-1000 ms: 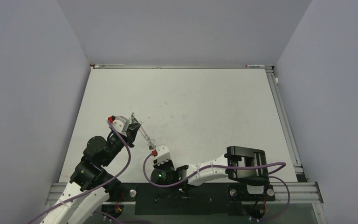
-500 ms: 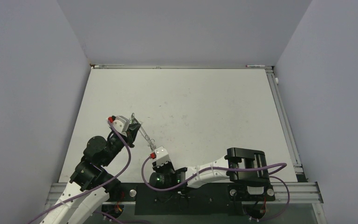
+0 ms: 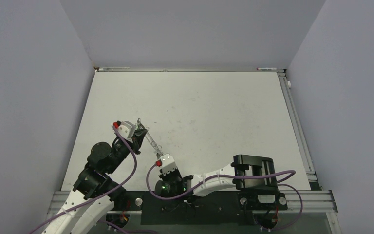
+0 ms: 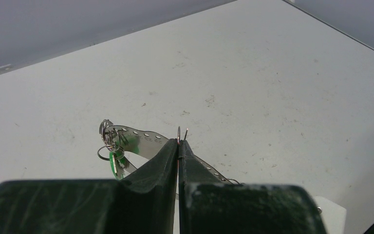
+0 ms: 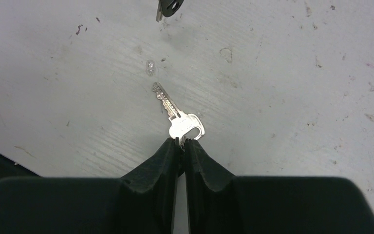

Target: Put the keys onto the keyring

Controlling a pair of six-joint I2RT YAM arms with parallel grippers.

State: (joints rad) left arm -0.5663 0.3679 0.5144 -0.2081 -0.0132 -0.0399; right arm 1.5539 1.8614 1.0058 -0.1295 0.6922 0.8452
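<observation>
In the left wrist view my left gripper [image 4: 179,143] is shut on a thin wire keyring [image 4: 179,134] whose loop ends stick up between the fingertips. Behind them a perforated metal strip [image 4: 143,140] carries several small rings and a green tag [image 4: 119,160] at its left end. In the right wrist view my right gripper [image 5: 181,142] is shut on the head of a small silver key [image 5: 184,126], its blade pointing away, low over the table. In the top view the left gripper [image 3: 140,130] and the right gripper [image 3: 161,157] are close together at the near left, the strip [image 3: 151,141] between them.
A dark, black-headed object [image 5: 169,6] hangs into the top edge of the right wrist view. The white table [image 3: 199,112] is scuffed and walled by grey panels on three sides. A metal rail [image 3: 297,131] runs along its right edge.
The right arm has shifted slightly left and toward the near edge, its wrist with it. The left arm and the strip have not moved.
</observation>
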